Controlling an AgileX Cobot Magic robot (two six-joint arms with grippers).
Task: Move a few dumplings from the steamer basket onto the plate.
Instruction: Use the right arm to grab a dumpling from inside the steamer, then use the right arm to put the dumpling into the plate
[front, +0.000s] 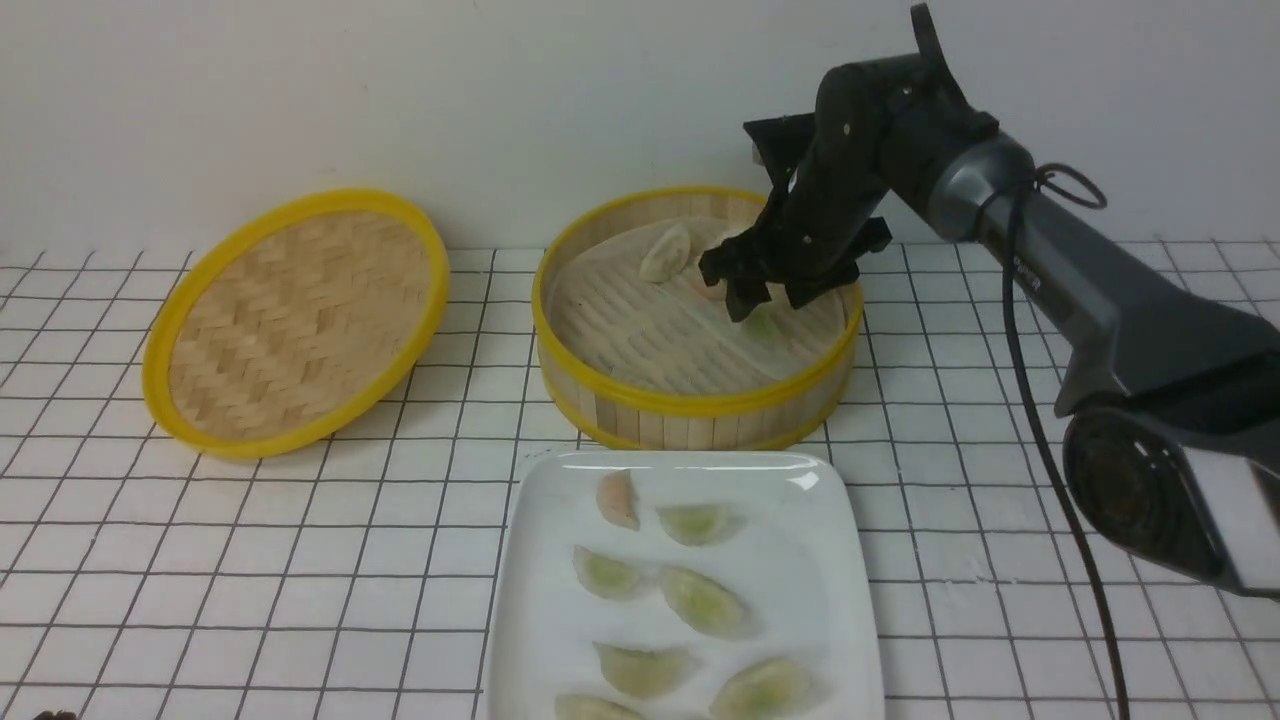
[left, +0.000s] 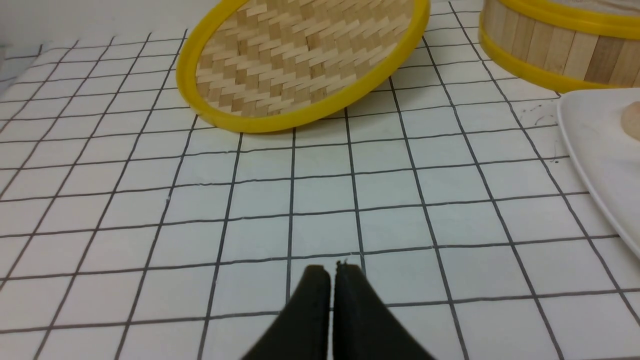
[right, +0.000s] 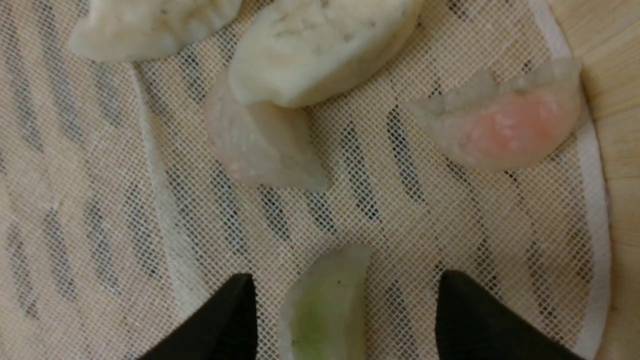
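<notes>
Front view: right gripper reaches into the steamer basket near its 3 o'clock rim. The plate, at the basket's 6 o'clock, carries several dumplings.

Left wrist view: left gripper is pinched together, empty.

Right wrist view: jaws wide, straddling a green dumpling; four others are untransferred.

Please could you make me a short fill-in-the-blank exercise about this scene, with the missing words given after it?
1. The right gripper is open around a ____ dumpling in the steamer basket.
2. The left gripper is ____ and holds nothing.
3. The woven lid is on the robot's ____ side of the steamer basket.
Missing words: green; shut; left.
</notes>
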